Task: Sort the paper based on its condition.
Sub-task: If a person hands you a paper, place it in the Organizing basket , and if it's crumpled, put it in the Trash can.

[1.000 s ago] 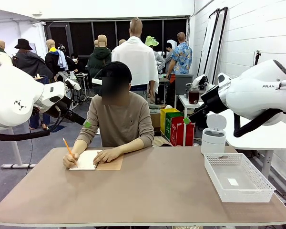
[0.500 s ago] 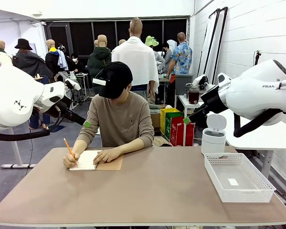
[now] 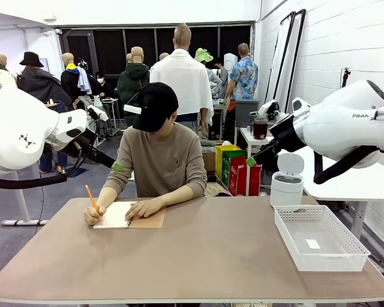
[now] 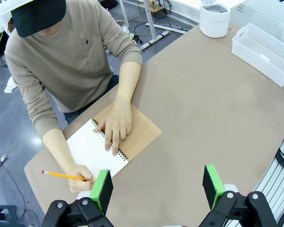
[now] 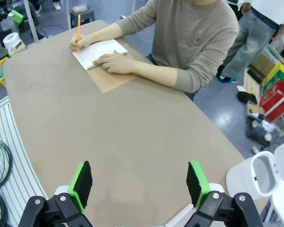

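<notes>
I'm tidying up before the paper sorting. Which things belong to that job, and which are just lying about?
Probably for the job: spiral notebook, pencil, white basket, white lidded bin.
Just about: red and yellow bags, dark jar at the back.

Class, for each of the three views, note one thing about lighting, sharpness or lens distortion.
Front view: even, diffuse light; no hard shadows or glare on the table. Left wrist view: wide-angle stretch toward the edges; the notebook is sharp. Right wrist view: same stretch; the pencil crisp, no motion blur.
</notes>
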